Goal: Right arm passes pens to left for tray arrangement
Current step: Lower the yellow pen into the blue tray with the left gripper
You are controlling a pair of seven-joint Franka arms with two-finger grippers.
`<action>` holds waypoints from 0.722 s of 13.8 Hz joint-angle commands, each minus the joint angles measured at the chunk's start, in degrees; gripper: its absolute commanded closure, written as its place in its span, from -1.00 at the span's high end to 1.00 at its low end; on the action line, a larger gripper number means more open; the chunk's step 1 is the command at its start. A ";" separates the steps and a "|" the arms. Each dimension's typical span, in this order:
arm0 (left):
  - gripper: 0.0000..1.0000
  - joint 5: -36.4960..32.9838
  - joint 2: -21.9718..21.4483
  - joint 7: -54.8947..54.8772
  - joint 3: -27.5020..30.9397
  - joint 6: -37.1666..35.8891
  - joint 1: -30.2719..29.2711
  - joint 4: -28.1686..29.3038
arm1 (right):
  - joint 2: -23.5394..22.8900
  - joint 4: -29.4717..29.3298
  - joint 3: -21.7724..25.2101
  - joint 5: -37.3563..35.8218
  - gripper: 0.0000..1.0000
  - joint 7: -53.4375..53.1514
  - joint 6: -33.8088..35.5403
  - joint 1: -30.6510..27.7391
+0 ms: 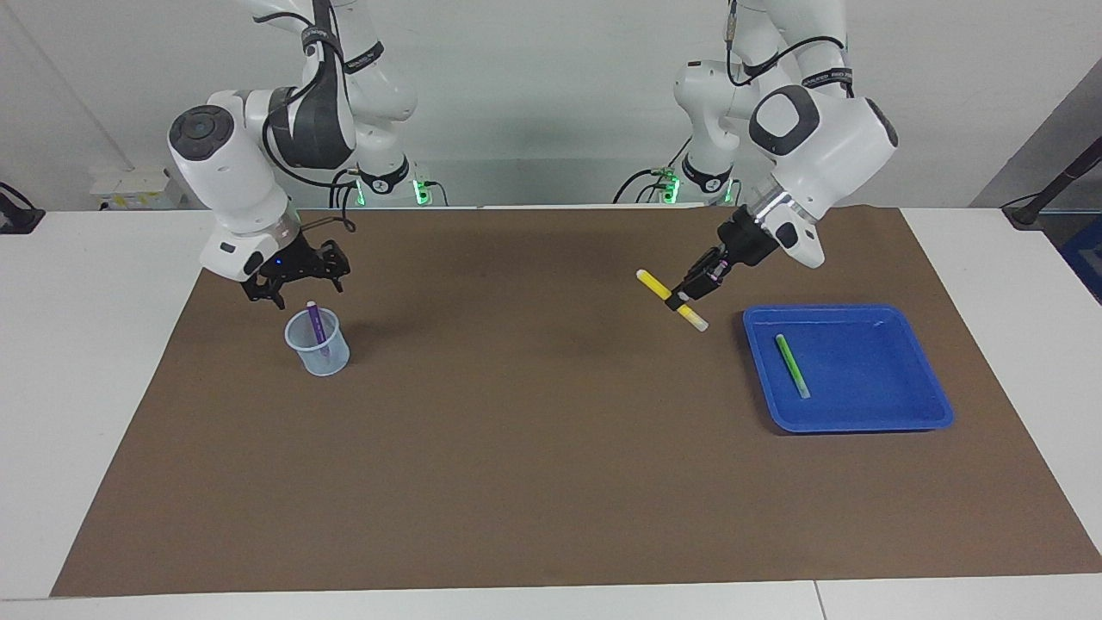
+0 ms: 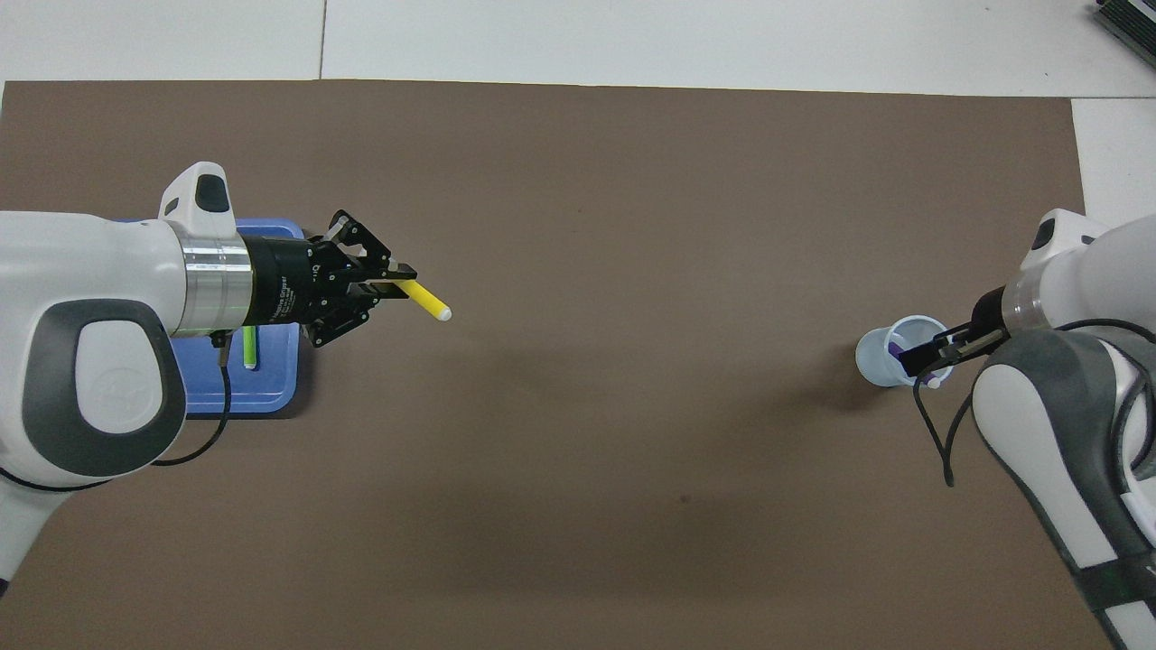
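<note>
My left gripper (image 1: 680, 304) is shut on the yellow pen (image 1: 652, 284) and holds it tilted in the air over the brown mat, just beside the blue tray (image 1: 869, 362). In the overhead view the left gripper (image 2: 397, 282) carries that yellow pen (image 2: 426, 302) at the edge of the tray (image 2: 275, 370). A green pen (image 1: 792, 366) lies in the tray, partly showing from above as the green pen (image 2: 249, 348). The purple pen (image 1: 317, 325) stands in a small clear cup (image 1: 323, 353). My right gripper (image 1: 297, 291) hangs open just over that cup.
A brown mat (image 1: 534, 448) covers most of the white table (image 1: 95, 362). The cup (image 2: 880, 354) stands toward the right arm's end, the tray toward the left arm's end. A dark cable (image 2: 939, 433) hangs from the right wrist.
</note>
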State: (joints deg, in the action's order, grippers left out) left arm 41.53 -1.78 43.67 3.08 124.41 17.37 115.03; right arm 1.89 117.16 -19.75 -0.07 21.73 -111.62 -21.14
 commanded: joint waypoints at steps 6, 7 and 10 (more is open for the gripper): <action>-1.00 -9.97 -0.86 -16.76 -0.18 -12.69 -8.74 -2.35 | 0.13 6.58 -0.82 -1.33 0.98 3.76 -6.57 -2.32; -1.00 -11.46 -0.86 -18.86 -0.18 -13.66 -9.54 -2.44 | 0.31 7.29 -0.82 -1.33 0.95 3.85 -7.72 -2.59; -1.00 -16.99 -0.86 -24.84 -0.18 -15.42 -11.03 -2.44 | 0.22 7.82 -0.82 -1.33 0.73 3.67 -7.73 -3.47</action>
State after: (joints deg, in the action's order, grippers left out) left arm 28.03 -1.88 22.40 3.24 111.46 7.66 112.74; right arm 1.42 123.55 -19.77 -0.13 24.75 -118.24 -23.03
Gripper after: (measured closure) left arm 0.815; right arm 0.066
